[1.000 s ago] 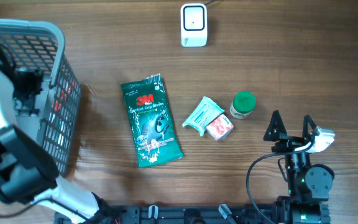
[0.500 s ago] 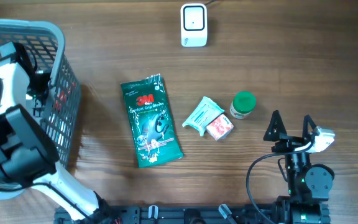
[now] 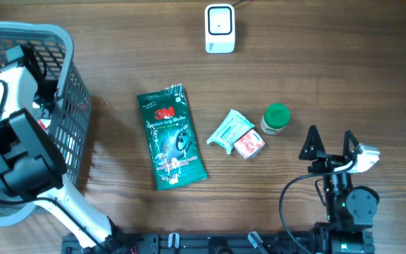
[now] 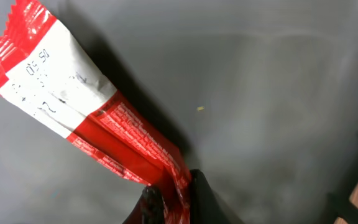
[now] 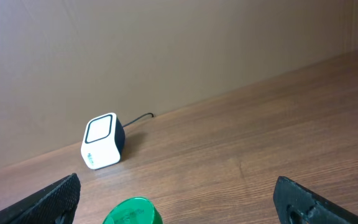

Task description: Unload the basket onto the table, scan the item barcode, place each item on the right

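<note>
We judge this an early stage: the grip is on, nothing scanned. In the basket at the left of the overhead view, the left jaws are clamped on one end of the wrapper — red, crinkled, with a white printed panel, no barcode that we can make out. Lifting it out to the scanner, top centre, is left. The right jaws stand apart — holding nothing — at lower right.

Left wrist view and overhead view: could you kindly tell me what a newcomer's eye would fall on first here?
First, the red-and-white wrapper filling the left wrist view, its end pinched by the fingers of the left gripper inside the grey basket at the overhead view's far left. Next, the green 3M packet in the middle, with the white scanner near the top edge.
</note>
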`<action>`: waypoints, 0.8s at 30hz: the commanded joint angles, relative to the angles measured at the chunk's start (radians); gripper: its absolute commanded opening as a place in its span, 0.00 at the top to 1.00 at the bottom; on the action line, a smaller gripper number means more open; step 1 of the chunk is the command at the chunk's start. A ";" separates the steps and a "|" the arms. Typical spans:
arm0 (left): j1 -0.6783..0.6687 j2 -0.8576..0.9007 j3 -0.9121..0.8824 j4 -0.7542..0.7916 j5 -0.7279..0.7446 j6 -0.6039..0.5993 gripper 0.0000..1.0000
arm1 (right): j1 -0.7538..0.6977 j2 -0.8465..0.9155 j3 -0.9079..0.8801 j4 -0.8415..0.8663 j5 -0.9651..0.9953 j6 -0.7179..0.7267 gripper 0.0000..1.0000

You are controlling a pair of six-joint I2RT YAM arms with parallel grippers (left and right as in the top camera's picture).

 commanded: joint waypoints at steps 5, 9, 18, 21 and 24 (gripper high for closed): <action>0.110 -0.145 0.127 -0.109 -0.008 0.094 0.96 | 0.006 -0.002 -0.001 0.003 0.009 -0.017 0.00; 0.142 -0.286 0.127 -0.135 -0.008 0.094 0.96 | 0.006 -0.002 -0.001 0.003 0.009 -0.017 0.00; 0.096 -0.657 0.127 -0.257 0.000 0.093 0.96 | 0.006 -0.002 -0.001 0.003 0.009 -0.017 0.00; 0.004 -0.792 0.126 -0.281 0.000 0.093 0.96 | 0.006 -0.002 -0.001 0.003 0.009 -0.017 0.00; -0.182 -0.861 0.117 -0.287 -0.001 0.093 0.96 | 0.006 -0.002 -0.001 0.003 0.009 -0.016 0.00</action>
